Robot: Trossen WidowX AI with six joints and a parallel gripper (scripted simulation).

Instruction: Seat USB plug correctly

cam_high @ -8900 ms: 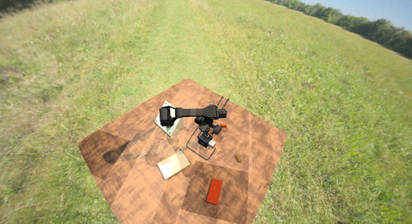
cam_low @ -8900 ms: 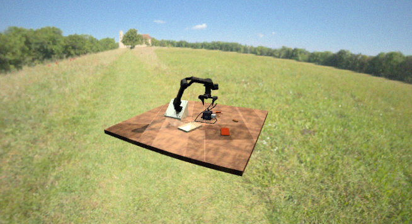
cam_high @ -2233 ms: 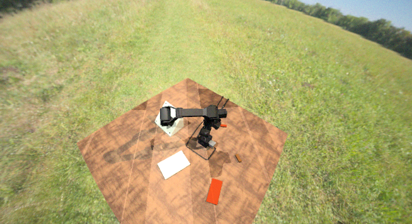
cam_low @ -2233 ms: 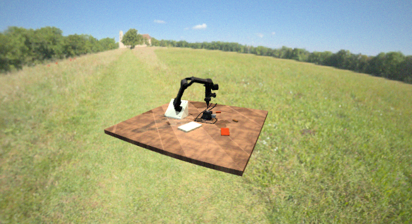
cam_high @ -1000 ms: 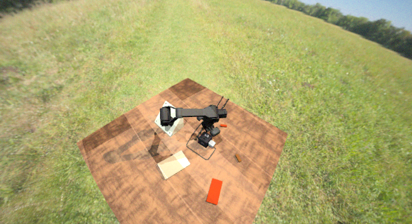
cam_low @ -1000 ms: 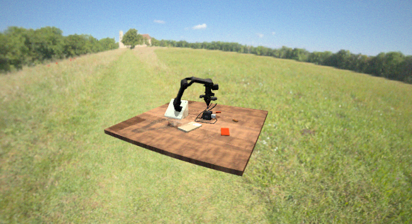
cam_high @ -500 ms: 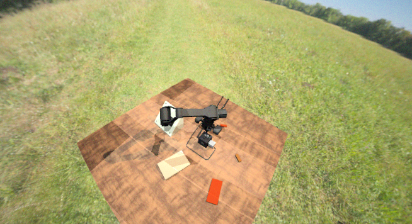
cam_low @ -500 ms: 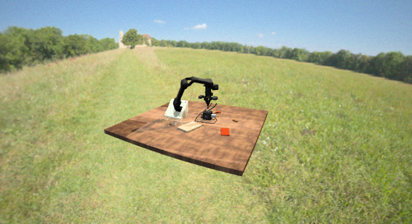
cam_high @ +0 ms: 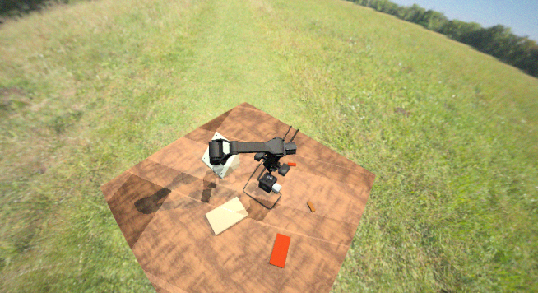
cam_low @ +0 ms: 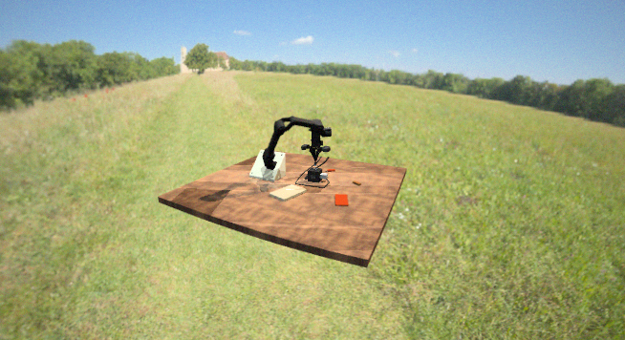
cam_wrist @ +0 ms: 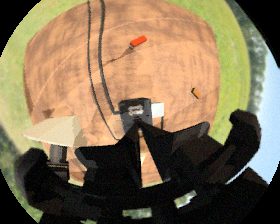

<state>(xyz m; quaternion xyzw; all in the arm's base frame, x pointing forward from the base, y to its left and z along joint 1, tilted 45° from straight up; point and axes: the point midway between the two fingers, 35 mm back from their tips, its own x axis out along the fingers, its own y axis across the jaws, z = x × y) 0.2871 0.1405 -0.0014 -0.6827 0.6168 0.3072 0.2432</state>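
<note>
Top view: the arm reaches from its white base across the wooden counter and bends down over the power cube, which sits inside a loop of black cable. The fingers hang directly above the cube's top face. A cream pad, an orange card and a small brown piece lie well apart from the cube.

Exterior view: the wrist points straight down, so the fingers and the cube share 1 vertical line. The plug itself is too small to make out here.

Wrist view: the fingers meet at a narrow tip, clenched on the USB plug, which sits at the cube's top socket just ahead of them. Whether it is seated, or which way round it faces, cannot be told. The plug's long axis likely runs vertically, in line with the fingers, so the coming move should be a straight vertical one.
</note>
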